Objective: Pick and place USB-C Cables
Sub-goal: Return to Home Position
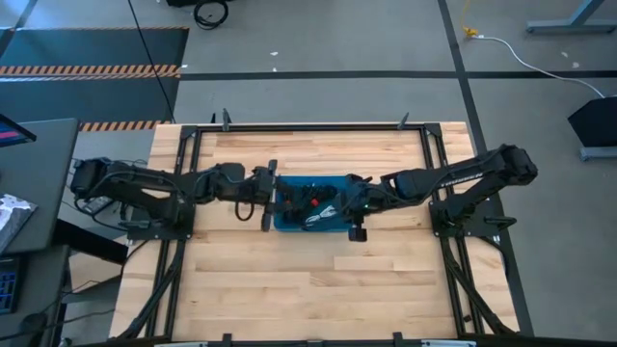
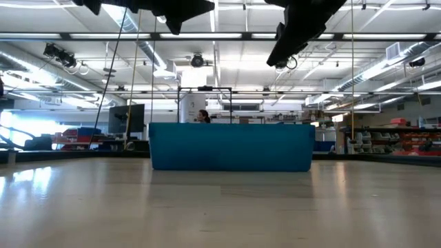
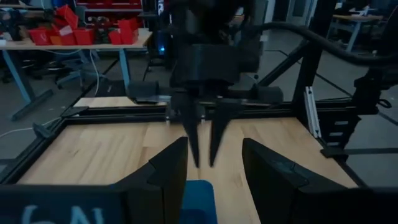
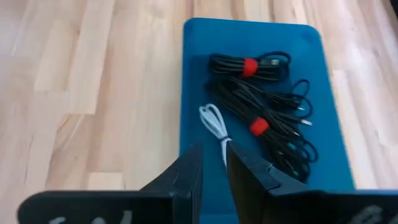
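Blue tray (image 1: 287, 223) sits mid-table (image 1: 289, 289), directly between the two grippers. Left gripper (image 1: 281, 198) hangs at one short end of the tray, raised off the wood. Its fingers (image 3: 168, 177) are partly open with nothing between them, and a strip of the tray shows just under its tips. Right gripper (image 4: 214, 167) faces it from the opposite short end, above the tray's rim, fingers drawn to a narrow gap, holding nothing. USB-C cables (image 4: 273, 130) all lie inside the tray, below and just ahead of the right gripper's tips: two black bundles with red bands (image 4: 249, 66), loose black coils tangled against them, and one white cable (image 4: 214, 121) nearest that gripper's fingers. Low view: both arms hang clear above the tray wall, not touching it.
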### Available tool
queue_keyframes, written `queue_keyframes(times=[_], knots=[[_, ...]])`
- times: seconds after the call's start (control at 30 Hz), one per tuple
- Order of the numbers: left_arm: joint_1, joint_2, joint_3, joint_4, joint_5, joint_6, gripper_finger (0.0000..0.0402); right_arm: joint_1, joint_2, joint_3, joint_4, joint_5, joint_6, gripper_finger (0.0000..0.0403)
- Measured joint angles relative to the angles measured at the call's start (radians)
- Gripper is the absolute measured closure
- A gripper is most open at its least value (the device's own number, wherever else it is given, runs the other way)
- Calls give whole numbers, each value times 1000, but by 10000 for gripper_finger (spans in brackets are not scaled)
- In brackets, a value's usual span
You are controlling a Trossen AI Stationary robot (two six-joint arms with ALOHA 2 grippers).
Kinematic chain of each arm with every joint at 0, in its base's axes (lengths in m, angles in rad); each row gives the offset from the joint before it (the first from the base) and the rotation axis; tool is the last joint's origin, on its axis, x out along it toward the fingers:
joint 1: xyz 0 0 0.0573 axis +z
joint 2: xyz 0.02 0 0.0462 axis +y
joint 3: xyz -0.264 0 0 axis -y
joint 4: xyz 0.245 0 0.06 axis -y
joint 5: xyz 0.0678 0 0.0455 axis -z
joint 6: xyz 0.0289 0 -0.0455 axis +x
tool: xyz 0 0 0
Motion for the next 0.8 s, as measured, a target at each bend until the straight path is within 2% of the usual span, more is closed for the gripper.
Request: queue_keyframes(times=[0.17, 0.4, 0.67, 0.8], knots=[[55, 14, 1, 22, 33, 12, 241, -18, 0, -55, 109, -18, 6, 326], [125, 15, 0, 44, 138, 25, 241, -49, -28, -77, 88, -25, 33, 326], [151, 10, 0, -20, 60, -55, 241, -49, -99, -127, 81, -16, 42, 326], [138, -33, 0, -79, 53, -101, 242, -62, -154, -176, 87, -16, 45, 326]])
